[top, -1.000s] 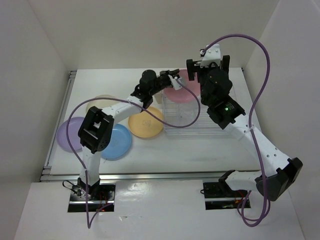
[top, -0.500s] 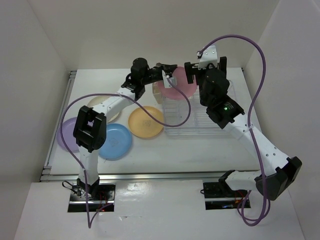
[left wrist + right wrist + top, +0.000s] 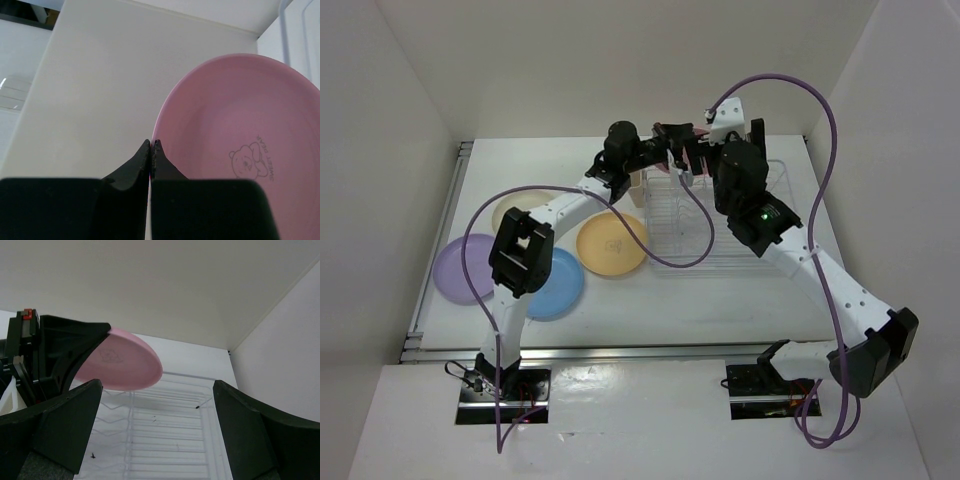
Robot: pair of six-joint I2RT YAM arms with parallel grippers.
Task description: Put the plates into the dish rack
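- The left jaws are clenched on the bare rim of the pink plate (image 3: 240, 150), tips only. So thin a hold could let it swivel or slip on the way down.
- The right jaws are spread wide and empty, with the plate just ahead by their left finger. A bump there could knock it loose.
- The plate hangs tilted over the dish rack (image 3: 165, 430), not yet between wires, so it may land across them.
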